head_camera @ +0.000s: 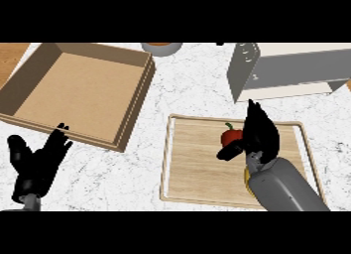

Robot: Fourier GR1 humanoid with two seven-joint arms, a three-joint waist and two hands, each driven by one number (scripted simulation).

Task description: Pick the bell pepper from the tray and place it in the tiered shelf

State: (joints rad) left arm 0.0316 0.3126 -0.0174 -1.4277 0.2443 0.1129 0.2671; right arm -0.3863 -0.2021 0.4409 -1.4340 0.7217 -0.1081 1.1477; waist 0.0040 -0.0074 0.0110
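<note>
Hidden from view: The right side of the bell pepper is covered by the robot's right hand, so where the two meet cannot be made out.
Under the arm: A sliver of a yellow object shows on the tray at the edge of the grey right forearm; too little is visible to name it.
Cut off: A round bowl at the far edge of the counter is sliced by the top of the view. The tiered shelf, white and grey, runs out of view at the upper right.
Bell pepper: Red, with a green stem pointing away from the robot, it lies on the wooden tray in the tray's far half, about midway between its left and right sides.
Right hand: Over the tray, just right of the pepper. Its fingers stretch straight past the pepper toward the shelf, and the thumb is spread out to the left, on the near side of the pepper. The hand is spread wide and is not closed around the pepper; whether the thumb touches the pepper cannot be told.
Pepper and shelf: Well apart, with bare marble counter between the tray's far rim and the shelf.
Left hand: Resting open at the lower left, fingers up, beside the near corner of an open cardboard box.
</note>
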